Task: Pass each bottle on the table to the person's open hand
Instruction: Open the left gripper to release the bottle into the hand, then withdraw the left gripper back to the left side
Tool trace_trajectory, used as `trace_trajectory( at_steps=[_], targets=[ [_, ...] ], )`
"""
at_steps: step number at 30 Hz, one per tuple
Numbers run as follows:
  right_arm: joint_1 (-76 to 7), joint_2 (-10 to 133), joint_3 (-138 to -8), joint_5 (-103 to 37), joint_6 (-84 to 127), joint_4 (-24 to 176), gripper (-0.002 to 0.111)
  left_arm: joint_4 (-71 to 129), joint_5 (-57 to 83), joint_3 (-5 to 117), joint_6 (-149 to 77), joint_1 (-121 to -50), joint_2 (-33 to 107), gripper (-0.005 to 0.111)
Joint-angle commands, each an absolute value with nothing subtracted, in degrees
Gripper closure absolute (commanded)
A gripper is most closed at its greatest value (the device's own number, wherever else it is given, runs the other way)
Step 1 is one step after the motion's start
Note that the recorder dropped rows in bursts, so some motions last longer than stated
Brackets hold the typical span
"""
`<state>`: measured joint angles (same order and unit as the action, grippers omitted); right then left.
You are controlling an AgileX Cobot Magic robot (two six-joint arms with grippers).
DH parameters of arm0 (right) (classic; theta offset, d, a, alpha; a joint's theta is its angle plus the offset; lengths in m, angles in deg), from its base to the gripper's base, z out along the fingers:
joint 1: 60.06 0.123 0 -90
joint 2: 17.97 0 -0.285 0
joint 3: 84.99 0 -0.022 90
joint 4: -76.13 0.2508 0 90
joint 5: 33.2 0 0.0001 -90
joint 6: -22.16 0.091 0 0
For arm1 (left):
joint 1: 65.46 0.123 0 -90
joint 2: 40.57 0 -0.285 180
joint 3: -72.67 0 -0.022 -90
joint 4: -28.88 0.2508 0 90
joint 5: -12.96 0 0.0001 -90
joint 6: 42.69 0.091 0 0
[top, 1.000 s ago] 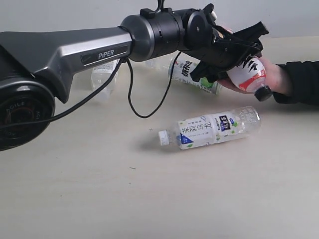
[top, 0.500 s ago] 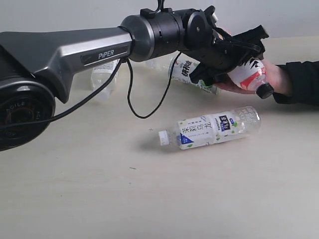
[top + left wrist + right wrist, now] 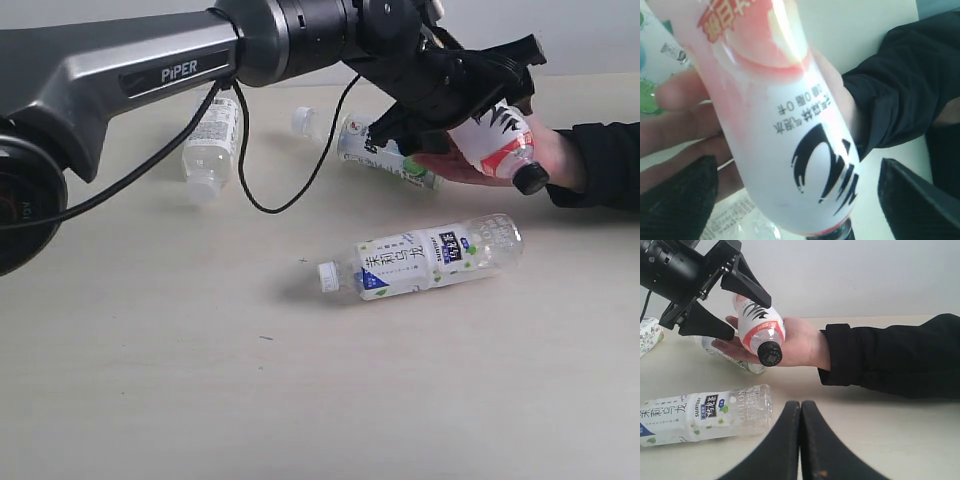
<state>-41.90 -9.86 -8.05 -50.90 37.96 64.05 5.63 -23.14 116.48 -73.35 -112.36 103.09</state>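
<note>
Left gripper (image 3: 749, 319) is released, jaws spread either side of the pink-label bottle (image 3: 760, 326), which lies in the person's open hand (image 3: 801, 346). Right gripper (image 3: 800, 409) is clenched, empty. Gripper and hand partly hide the green-label bottle (image 3: 352, 142) on the table (image 3: 150, 380).

My exterior camera stands off my arms, a little above the table (image 3: 150, 400), and looks across it at my left arm (image 3: 120, 70) from the side, taking in my left gripper (image 3: 460, 92) and what lies beneath it. My left wrist camera looks along that gripper's fingers (image 3: 680, 200), so near that the pink-white bottle (image 3: 790, 125) between them almost fills its frame. My right wrist camera sits low behind my right gripper (image 3: 800, 407), facing level over the table toward my left gripper, well apart from it. All 3 views share that bottle and the person's open hand (image 3: 560, 155) under it.
</note>
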Motion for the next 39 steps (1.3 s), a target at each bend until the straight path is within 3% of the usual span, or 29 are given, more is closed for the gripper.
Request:
trace_trajectory(
  at_steps=[1, 8, 12, 15, 22, 23, 30, 39],
  targets=[
    [-42.25, -10.18, -7.78, -50.80, 37.94, 64.00, 0.108, 5.76, -25.82, 116.67, -71.10, -112.18, 100.70, 0.024],
    [-42.25, -10.18, -7.78, -50.80, 37.94, 64.00, 0.108, 7.77, -31.93, 116.67, -68.03, -112.18, 96.51, 0.026],
    [-42.25, -10.18, -7.78, -50.80, 37.94, 64.00, 0.108, 9.22, -36.95, 116.67, -65.83, -112.04, 94.05, 0.034],
    [-42.25, -10.18, -7.78, -50.80, 37.94, 64.00, 0.108, 10.55, -41.10, 116.67, -63.18, -112.04, 92.45, 0.049],
    [-42.25, -10.18, -7.78, -50.80, 37.94, 64.00, 0.108, 14.37, -52.18, 116.67, -56.80, -112.04, 90.07, 0.104],
    [-42.25, -10.18, -7.78, -50.80, 37.94, 64.00, 0.108, 15.43, -53.44, 116.67, -56.80, -112.04, 89.79, 0.107],
    [-42.25, -10.18, -7.78, -50.80, 37.94, 64.00, 0.108, 20.63, -57.00, 114.94, -49.78, -112.22, 86.51, 0.107],
    [-42.25, -10.18, -7.78, -50.80, 37.94, 64.00, 0.108, 22.44, -49.46, 99.64, -45.22, -111.91, 74.83, 0.107]
  ],
)
